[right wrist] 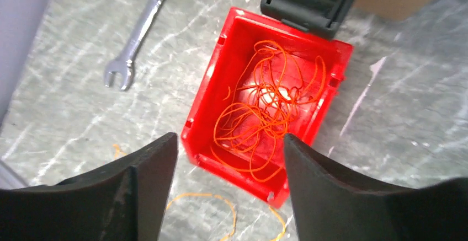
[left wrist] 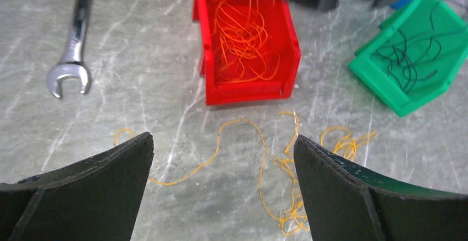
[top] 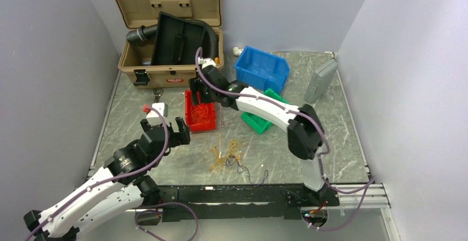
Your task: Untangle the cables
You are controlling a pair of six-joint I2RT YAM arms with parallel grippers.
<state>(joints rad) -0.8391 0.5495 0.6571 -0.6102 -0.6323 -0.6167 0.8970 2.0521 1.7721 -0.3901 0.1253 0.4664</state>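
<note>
The cables (top: pixel 226 157) lie tangled on the near worktop (top: pixel 336 142); sorting seems half done. My left fingers (left wrist: pixel 99 186) and right fingers (right wrist: pixel 127 197) gape empty; next I should pinch one strand.

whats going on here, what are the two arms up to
The arms look to be sorting a tangle of thin wires by colour. The right tool hangs open over the red bin, which holds orange wires; the green bin holds black wires. The left tool is open and empty, facing the tangle on the table.
</note>
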